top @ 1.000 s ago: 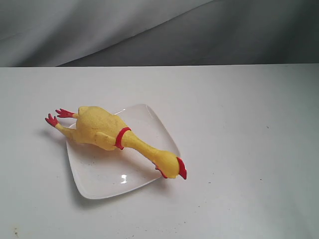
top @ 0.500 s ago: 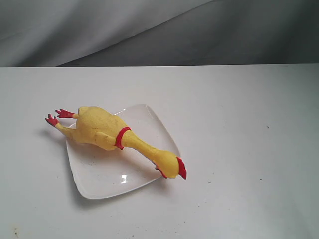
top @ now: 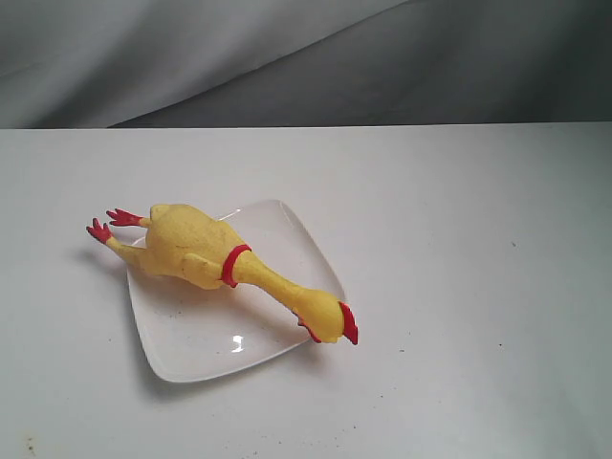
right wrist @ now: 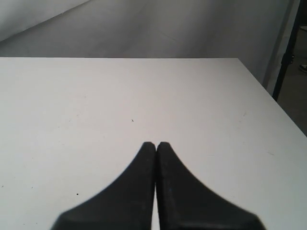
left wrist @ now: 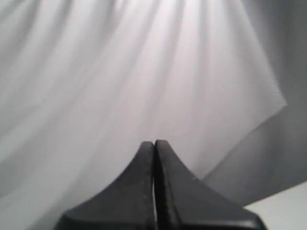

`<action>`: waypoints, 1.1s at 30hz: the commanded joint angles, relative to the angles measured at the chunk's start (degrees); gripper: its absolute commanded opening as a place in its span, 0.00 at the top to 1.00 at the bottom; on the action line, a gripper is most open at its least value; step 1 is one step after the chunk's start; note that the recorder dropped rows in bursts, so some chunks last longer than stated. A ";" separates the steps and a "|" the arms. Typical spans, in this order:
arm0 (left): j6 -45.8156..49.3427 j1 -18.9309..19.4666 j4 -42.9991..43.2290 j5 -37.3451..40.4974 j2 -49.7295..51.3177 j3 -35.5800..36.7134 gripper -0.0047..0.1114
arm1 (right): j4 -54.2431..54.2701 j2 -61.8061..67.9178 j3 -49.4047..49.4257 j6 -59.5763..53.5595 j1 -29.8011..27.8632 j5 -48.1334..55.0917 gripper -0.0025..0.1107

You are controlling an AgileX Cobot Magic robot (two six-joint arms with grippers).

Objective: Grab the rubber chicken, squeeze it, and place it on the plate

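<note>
The yellow rubber chicken (top: 206,253) lies diagonally across the white plate (top: 201,339) left of the table's middle. Its red feet hang past the plate's far left rim and its red-combed head rests over the near right rim. Neither arm shows in the exterior view. My left gripper (left wrist: 154,143) is shut with nothing between its black fingers, facing a pale draped cloth. My right gripper (right wrist: 156,143) is shut and empty too, above bare white tabletop. Chicken and plate are out of sight in both wrist views.
The white table (top: 459,287) runs wide to the right of the plate. A grey draped cloth (top: 287,57) hangs behind its far edge. The right wrist view shows a table corner (right wrist: 240,60) and a dark stand leg (right wrist: 285,52) beyond it.
</note>
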 commanded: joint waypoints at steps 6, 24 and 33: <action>-0.58 25.13 -0.34 -0.53 -10.66 -0.01 0.95 | -0.45 -0.21 0.18 0.00 -0.45 -0.10 0.98; -0.35 30.51 -15.10 -4.08 -15.37 0.77 0.95 | -0.45 -0.21 0.18 0.00 -0.45 -0.10 0.98; 29.50 30.51 -49.50 -6.52 -15.37 9.33 0.95 | -0.45 -0.21 0.18 0.00 -0.45 -0.10 0.98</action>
